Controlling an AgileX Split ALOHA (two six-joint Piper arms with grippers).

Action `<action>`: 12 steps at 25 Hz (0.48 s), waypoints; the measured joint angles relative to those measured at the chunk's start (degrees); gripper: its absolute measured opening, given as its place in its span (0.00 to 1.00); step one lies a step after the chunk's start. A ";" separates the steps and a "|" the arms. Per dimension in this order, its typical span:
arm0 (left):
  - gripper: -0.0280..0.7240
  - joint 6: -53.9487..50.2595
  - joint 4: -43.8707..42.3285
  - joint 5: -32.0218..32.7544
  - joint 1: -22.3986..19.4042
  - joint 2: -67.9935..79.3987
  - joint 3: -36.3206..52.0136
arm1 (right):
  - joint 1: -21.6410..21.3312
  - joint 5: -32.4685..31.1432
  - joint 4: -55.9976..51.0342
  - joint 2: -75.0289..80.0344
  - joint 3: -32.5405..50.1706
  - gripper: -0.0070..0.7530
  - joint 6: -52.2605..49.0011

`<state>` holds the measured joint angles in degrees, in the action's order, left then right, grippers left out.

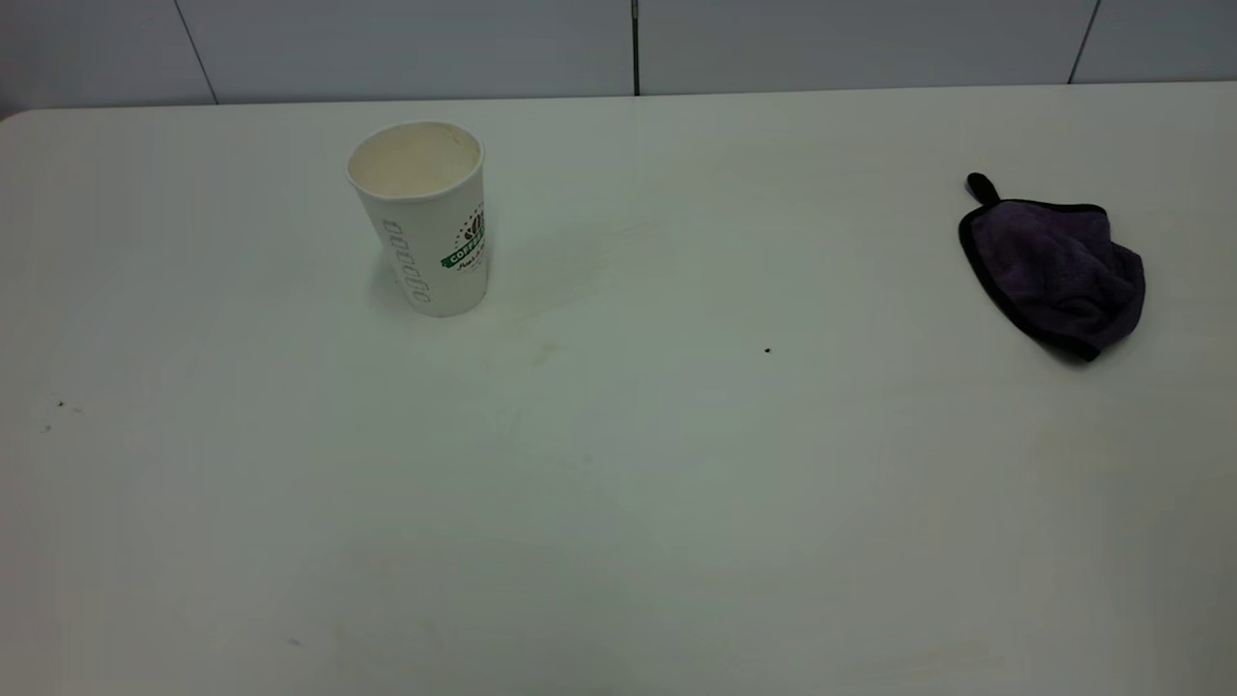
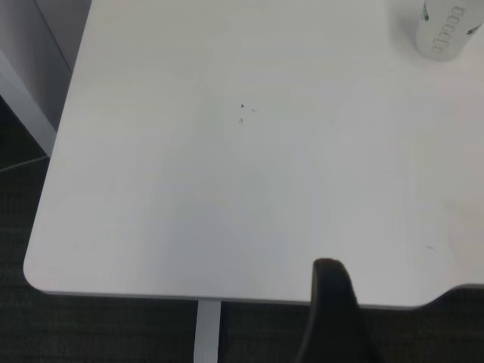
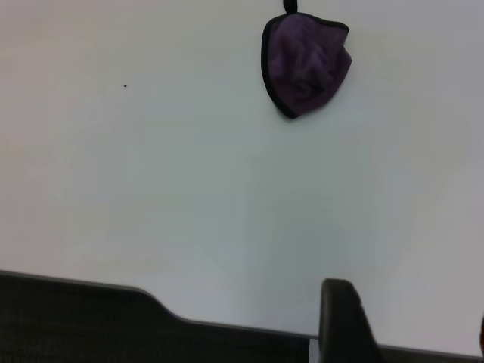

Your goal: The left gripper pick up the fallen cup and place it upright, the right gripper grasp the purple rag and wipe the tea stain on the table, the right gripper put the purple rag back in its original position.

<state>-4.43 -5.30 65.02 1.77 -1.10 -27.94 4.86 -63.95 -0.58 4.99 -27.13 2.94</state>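
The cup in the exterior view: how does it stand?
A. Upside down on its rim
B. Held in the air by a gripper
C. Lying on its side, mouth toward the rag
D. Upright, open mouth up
D. The cup stands upright on the table with its cream inside showing through the open mouth, and no gripper touches it.

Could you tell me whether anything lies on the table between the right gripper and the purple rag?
Nothing visible does. In the right wrist view, only bare table separates the right gripper from the rag.
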 joint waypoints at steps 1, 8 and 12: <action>0.73 0.00 0.00 0.00 0.00 0.00 0.00 | 0.00 0.00 0.00 0.00 0.00 0.57 0.00; 0.73 0.00 0.00 0.00 0.00 0.00 0.00 | -1.65 -0.05 0.00 -1.00 0.05 0.42 0.00; 0.73 0.00 0.00 0.00 0.00 0.00 0.00 | -3.25 -0.16 0.15 -4.37 0.05 0.35 0.00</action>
<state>-4.43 -5.30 65.02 1.77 -1.10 -27.94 1.60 -64.12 -0.43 0.62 -27.09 2.94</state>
